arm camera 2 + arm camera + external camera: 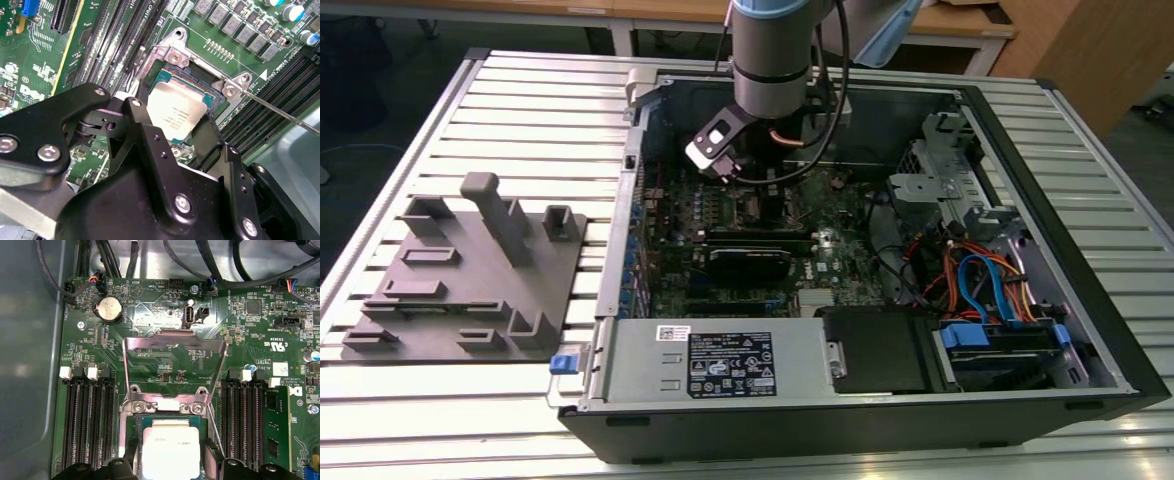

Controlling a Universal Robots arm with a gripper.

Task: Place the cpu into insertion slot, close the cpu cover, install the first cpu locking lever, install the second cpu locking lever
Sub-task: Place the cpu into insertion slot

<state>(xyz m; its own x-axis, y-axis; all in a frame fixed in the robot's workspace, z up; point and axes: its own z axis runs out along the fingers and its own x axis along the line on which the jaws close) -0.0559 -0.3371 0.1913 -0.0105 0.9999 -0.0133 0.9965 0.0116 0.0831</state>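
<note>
Honestly, the scary bit here is the socket pins. The pincer point(173, 124) is clenched on the cpu point(176, 107), one matte black finger point(207, 137) against each of two opposite edges. The chip sits right down at the insertion slot point(197, 80), squarely over its dark centre. Whether it's fully bedded or hanging a hair above, I can't tell. If it goes in skewed or gets dragged sideways when the fingers let go, I'd guess bent pins. That flat silvery lid looks slick, and the chip is probably light enough to cling to a pad.

Second worry is the cpu cover point(150, 342). It's a thin stamped silver frame with a cut-out middle, standing open on its hinge just beyond the slot, and it looks springy and sharp-edged. A bump from the arm point(767, 60) could flop it onto the fingers. The locking lever point(280, 112) is a skinny steel rod sticking out from the socket corner, easy to snag or bend.

Everything around is fiddly too: a glossy green motherboard point(165, 315), long black ribbed memory slots point(90, 430) flanking the socket, and loose coloured cables point(970, 285) further over.

In the exterior view the arm reaches into the open black case point(854, 435) around its 11 o'clock corner. A grey moulded fixture point(467, 280) lies on the slatted metal tabletop point(520, 100), out at 9 o'clock from the case.
</note>
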